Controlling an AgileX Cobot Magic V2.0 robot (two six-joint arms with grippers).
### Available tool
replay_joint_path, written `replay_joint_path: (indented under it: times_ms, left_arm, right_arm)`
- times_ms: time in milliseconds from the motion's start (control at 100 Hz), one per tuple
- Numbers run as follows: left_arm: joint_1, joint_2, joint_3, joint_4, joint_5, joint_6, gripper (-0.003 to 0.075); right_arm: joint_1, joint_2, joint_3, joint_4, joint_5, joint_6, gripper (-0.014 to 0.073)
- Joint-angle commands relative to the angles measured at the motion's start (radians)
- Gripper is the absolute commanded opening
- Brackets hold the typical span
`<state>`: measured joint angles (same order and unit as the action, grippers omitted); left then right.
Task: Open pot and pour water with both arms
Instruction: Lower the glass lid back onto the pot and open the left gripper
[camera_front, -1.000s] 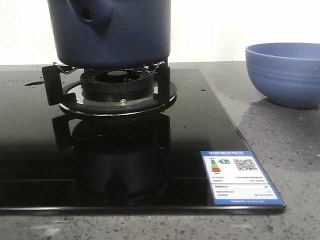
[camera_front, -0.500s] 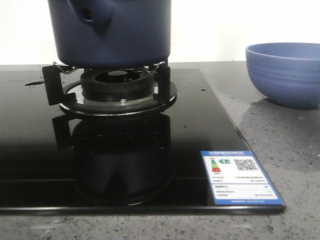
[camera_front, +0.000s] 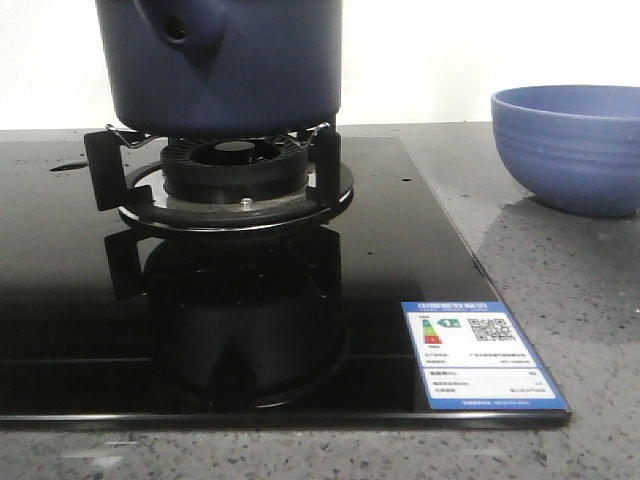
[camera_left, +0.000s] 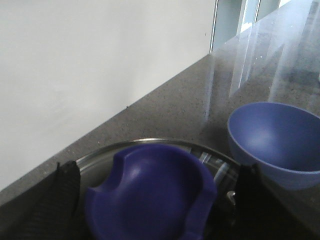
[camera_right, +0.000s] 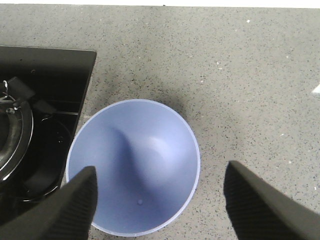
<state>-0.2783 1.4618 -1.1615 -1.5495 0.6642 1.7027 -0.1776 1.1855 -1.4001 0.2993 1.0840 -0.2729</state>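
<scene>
The pot (camera_front: 225, 65) is seen at the upper left of the front view, resting on the black burner stand (camera_front: 230, 175) of a glossy black hob (camera_front: 230, 300); its stubby side knob (camera_front: 180, 30) with the round hole is turned toward the camera, and its top is cut off by the frame edge. A small dark mark is visible on the hob glass, close to the left of the stand. A blue and white energy label (camera_front: 480, 355) lies at the lower right corner of the hob.

A lighter blue bowl (camera_front: 568, 148) stands on the grey speckled bench (camera_front: 560, 280) at the right of the front view, apart from the hob. Neither arm is shown in this view.

In the left wrist view a dark blue dished piece (camera_left: 150, 192) with a raised rim is seen between the left gripper (camera_left: 157, 200) pads, which stand open at its two sides; a shiny metal ring is seen behind it, and the bowl (camera_left: 275, 140) appears at the right. Whether this piece is the pot's lid cannot be told for certain.

In the right wrist view the right gripper (camera_right: 160, 200) jaws stand wide apart above the bowl (camera_right: 135, 167), gripping nothing; the bowl's inside, hidden in the front view, is shown without visible liquid. The hob corner (camera_right: 45, 100) fills the left of that frame.
</scene>
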Motion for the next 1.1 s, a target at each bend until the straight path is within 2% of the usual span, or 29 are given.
replay_joint_path:
  times_ms: [0,160,270,350,410,490,530,660,720,850,980,1090]
  left_arm:
    - [0.026,-0.097,-0.035,-0.065,0.023,-0.004,0.0588]
    - [0.127,-0.231,-0.035,-0.065,0.02,-0.011,0.0574]
    - [0.21,-0.321,-0.035,-0.063,-0.037,-0.107,0.0497]
    - [0.265,-0.371,-0.031,-0.049,-0.051,-0.197,0.0376]
    - [0.302,-0.406,-0.023,-0.041,-0.051,-0.227,0.0269]
    - [0.327,-0.444,-0.006,-0.022,-0.052,-0.247,0.0081]
    - [0.331,-0.462,0.005,-0.004,-0.06,-0.247,-0.0017]
    - [0.33,-0.523,0.059,0.039,-0.167,-0.276,-0.002]
    - [0.33,-0.556,0.102,0.039,-0.303,-0.296,-0.002]
    - [0.308,-0.632,0.209,0.057,-0.491,-0.288,-0.002]
    - [0.213,-0.71,0.342,0.177,-0.52,-0.289,-0.002]
    - [0.143,-0.795,0.468,0.183,-0.521,-0.289,-0.002]
  right_arm:
    - [-0.005,-0.029,-0.034,0.024,-0.053,-0.002,0.0481]
    - [-0.003,-0.031,-0.034,0.091,-0.076,-0.013,0.0476]
    - [-0.003,-0.031,-0.034,0.211,-0.092,-0.033,0.0392]
    - [-0.003,-0.031,-0.021,0.369,-0.119,-0.102,0.0266]
    - [-0.003,-0.033,-0.001,0.525,-0.157,-0.183,0.0132]
    - [0.001,-0.043,0.045,0.688,-0.202,-0.334,-0.0063]
    - [0.003,-0.052,0.065,0.745,-0.228,-0.38,-0.006]
    - [0.043,-0.099,0.161,0.808,-0.348,-0.536,-0.0041]
    - [0.077,-0.143,0.223,0.808,-0.465,-0.592,-0.0041]
    - [0.15,-0.253,0.364,0.808,-0.669,-0.689,-0.0041]
    - [0.211,-0.367,0.52,0.808,-0.8,-0.789,-0.0042]
    - [0.236,-0.462,0.669,0.808,-0.872,-0.832,-0.0042]
